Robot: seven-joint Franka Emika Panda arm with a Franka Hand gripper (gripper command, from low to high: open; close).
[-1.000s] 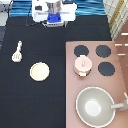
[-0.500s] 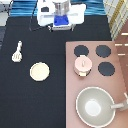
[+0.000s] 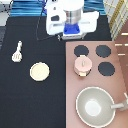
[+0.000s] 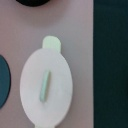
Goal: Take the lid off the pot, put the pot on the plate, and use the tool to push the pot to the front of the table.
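Black worktop (image 3: 30, 100) fills most of the exterior view, with a pinkish-brown stove top (image 3: 72, 75) set into its lower right and carrying four black burners (image 3: 103, 51). Blue striped cloth shows along the top edge behind the robot.

The pot (image 3: 82, 65) sits on the stove's lower-left burner, its lid (image 3: 83, 63) on it. In the wrist view the lid (image 4: 46, 91) appears as a pale oval with a slim greenish knob (image 4: 45, 86) running lengthwise, and one side tab (image 4: 52, 44) of the pot sticks out beyond it.

The plate (image 3: 39, 71) lies bare on the worktop, well to the left of the stove. The spatula (image 3: 17, 52) lies further left and higher up, its long axis running roughly up and down, wide head toward the bottom. A large grey sink basin sits at the stove's lower right, with a tap at its right.

The end effector (image 3: 71, 34) hangs near the top, above the stove's upper edge, apart from the pot; whether it is spread or closed I cannot tell. Against half a second ago, it has come slightly nearer the stove; everything else lies unchanged.
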